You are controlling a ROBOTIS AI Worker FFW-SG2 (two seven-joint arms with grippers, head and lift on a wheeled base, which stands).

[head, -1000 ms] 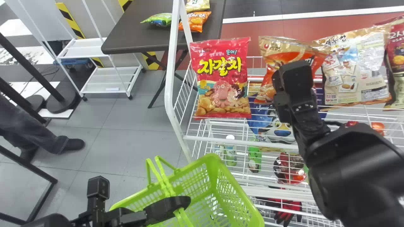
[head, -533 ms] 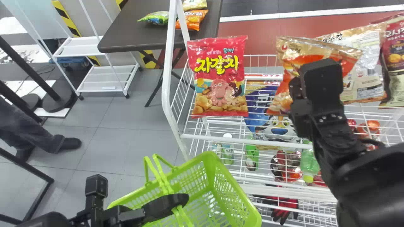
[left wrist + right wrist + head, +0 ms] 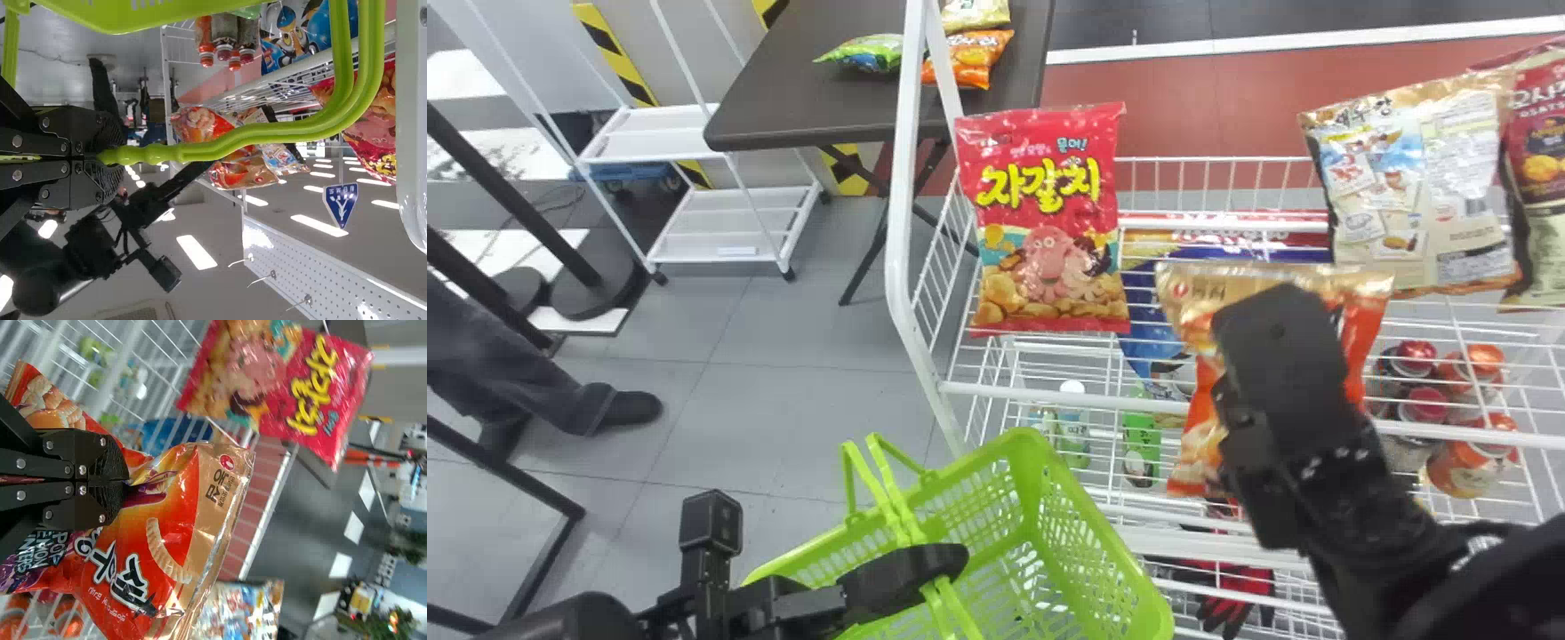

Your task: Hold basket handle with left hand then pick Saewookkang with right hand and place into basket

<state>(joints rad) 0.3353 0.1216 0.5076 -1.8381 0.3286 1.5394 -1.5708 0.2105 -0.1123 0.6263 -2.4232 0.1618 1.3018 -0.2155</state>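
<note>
Nearest me, my left hand is closed on the basket handle, the basket open below the rack's near edge. My right hand pinches the Saewookkang, which has just come from the rack's far side toward its near edge. The pick looks won; I judge a swing left and release remain.

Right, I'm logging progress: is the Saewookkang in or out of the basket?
Out: the Saewookkang is pinched in the right gripper, by the wire shelves, to the right of the basket.
</note>
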